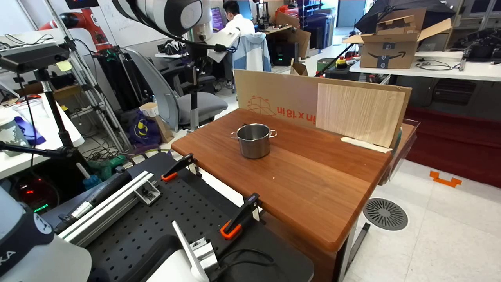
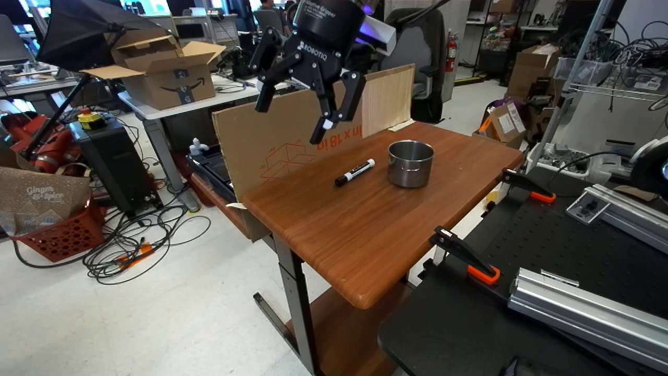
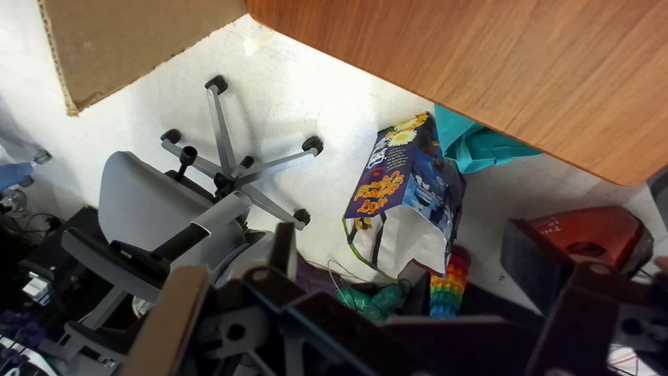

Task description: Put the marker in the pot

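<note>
nearest in an exterior view is a flat black bench (image 2: 454, 324) with a black-and-orange clamp (image 2: 459, 248) at its edge. past that spreads the reddish-brown wooden surface (image 2: 323, 224). well above its level hangs a black, two-fingered mechanical claw (image 2: 288, 124), its fingers spread apart with nothing between them. the wrist view takes in whitish floor (image 3: 342, 94), a grey office chair (image 3: 151, 203) and a corner of the surface, but neither object of the task, so the claw is probably out toward or beyond the edge.

farther on, below the claw and to its right in that exterior view, well apart from it, lies the slim, white-barrelled, black-ended marker (image 2: 356, 172), flat on the surface. its long axis slants, black end leftward and toward the viewer, white end away. the line between the fingertips appears to cross that axis, which should suit a pinch on the barrel once the claw comes across and down. near the white end, not touching it, a small, round, silver stainless-steel pot (image 2: 409, 163) stands upright. behind both rises a brown cardboard sheet (image 2: 245, 146).
</note>
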Controlling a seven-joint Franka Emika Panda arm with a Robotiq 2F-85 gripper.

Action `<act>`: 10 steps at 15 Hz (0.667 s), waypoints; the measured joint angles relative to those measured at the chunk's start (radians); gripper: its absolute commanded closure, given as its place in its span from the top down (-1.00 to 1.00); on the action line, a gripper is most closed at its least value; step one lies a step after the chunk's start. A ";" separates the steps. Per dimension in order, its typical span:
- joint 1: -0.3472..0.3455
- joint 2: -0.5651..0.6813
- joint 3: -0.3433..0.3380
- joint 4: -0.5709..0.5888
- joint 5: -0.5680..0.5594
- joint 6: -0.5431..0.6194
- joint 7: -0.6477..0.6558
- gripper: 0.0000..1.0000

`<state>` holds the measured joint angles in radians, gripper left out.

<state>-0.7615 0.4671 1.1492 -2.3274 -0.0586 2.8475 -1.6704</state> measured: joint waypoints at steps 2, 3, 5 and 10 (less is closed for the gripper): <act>-0.021 0.000 0.014 0.001 0.000 -0.049 0.000 1.00; -0.029 -0.001 0.016 0.002 0.000 -0.077 0.001 1.00; -0.039 -0.005 0.011 0.005 0.009 -0.128 0.003 1.00; -0.028 -0.050 -0.039 0.016 0.065 -0.212 0.008 1.00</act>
<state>-0.7895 0.4175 1.1104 -2.3110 0.0061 2.6352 -1.6623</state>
